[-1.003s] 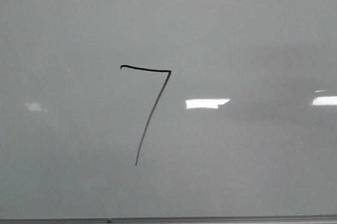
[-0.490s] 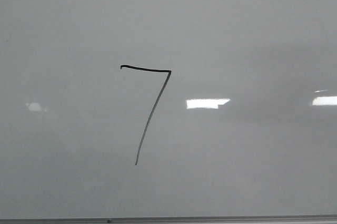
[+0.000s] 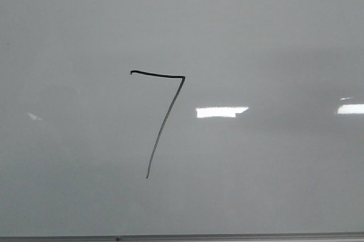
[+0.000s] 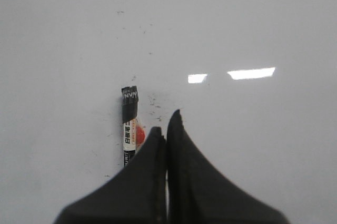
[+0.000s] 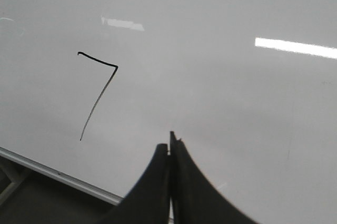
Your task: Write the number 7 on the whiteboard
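Number 7 (image 3: 161,118): drawn in black on whiteboard (image 3: 273,37).
Left gripper (image 4: 166,124): fingers pressed together, marker (image 4: 129,124) just beside.
Right gripper (image 5: 171,145): fingers together, holding nothing.

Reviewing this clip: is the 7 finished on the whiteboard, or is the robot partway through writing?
Done: the 7 stands complete on the whiteboard, top stroke and slanted downstroke. In hand: nothing; the right gripper is shut and empty, the left gripper is shut with a marker lying beside it. Nothing seems left.

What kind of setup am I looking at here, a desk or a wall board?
Probably a lab bench with a whiteboard lying flat as the work surface: a hand-drawn number 7, ceiling-light glare on the gloss, a marker resting on it, and its frame edge nearest the robot.
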{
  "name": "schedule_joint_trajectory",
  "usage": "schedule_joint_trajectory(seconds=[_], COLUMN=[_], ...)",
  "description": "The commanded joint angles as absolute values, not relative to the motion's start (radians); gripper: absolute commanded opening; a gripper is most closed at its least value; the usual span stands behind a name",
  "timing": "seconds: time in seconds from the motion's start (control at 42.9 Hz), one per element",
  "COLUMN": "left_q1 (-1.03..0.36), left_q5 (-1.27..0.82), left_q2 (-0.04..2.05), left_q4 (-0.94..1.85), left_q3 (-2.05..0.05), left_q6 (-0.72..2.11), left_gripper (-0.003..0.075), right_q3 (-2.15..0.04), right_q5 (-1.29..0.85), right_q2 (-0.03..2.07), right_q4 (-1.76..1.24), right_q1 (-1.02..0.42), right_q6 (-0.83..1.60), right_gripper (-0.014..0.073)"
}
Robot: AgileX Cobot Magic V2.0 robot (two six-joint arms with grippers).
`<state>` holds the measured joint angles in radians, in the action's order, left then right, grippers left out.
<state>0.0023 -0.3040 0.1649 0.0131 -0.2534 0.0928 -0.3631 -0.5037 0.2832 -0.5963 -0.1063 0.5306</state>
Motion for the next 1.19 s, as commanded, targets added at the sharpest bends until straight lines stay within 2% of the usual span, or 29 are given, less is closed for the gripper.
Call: schedule_joint_trajectory(seconds=[0.0, 0.163, 0.35, 1.167], left_q1=[0.009, 0.018, 0.018, 0.018], left_q5=[-0.205, -0.178, -0.093, -0.078], left_q2=[0.087, -0.023, -0.019, -0.019], left_q4=[0.010, 0.012, 0.012, 0.012], left_q3=[-0.204, -0.084, 0.009, 0.009], left_q6=[0.040, 0.040, 0.040, 0.040], left_gripper=[-0.0020, -0.0020, -0.0020, -0.0020], right_q3=[-0.387, -0.387, -0.387, -0.387], right_q5=[-0.434, -0.434, -0.441, -0.441], right_q2=[0.290, 0.290, 0.290, 0.290], right_q4=[-0.621, -0.621, -0.621, -0.621], right_q1=[-0.098, -0.098, -0.098, -0.098], right_q6=[0.534, 0.534, 0.534, 0.534], right_gripper=[-0.0069, -0.0069, -0.0069, -0.0069])
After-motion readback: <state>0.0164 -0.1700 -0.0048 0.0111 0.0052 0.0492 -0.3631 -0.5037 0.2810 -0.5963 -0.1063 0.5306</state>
